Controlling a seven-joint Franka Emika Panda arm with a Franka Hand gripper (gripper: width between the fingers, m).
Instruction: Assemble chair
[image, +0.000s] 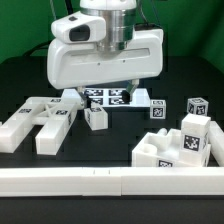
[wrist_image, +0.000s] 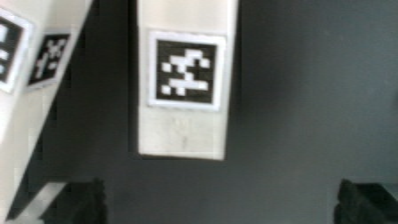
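gripper (wrist_image: 217, 206): my fingers wide apart, nothing between | below me: white tagged piece (wrist_image: 185, 90) flat on black table (wrist_image: 302, 100) | blocky seat (image: 180, 148) at exterior view's right, near rail (image: 110, 181)

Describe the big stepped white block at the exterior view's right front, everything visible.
The stepped block is chunky, white and plastic-looking: a raised cube at one end carries black-and-white square tags, and the lower part has a recess on top. It sits on the black table, close behind the white rail; whether they touch cannot be told.
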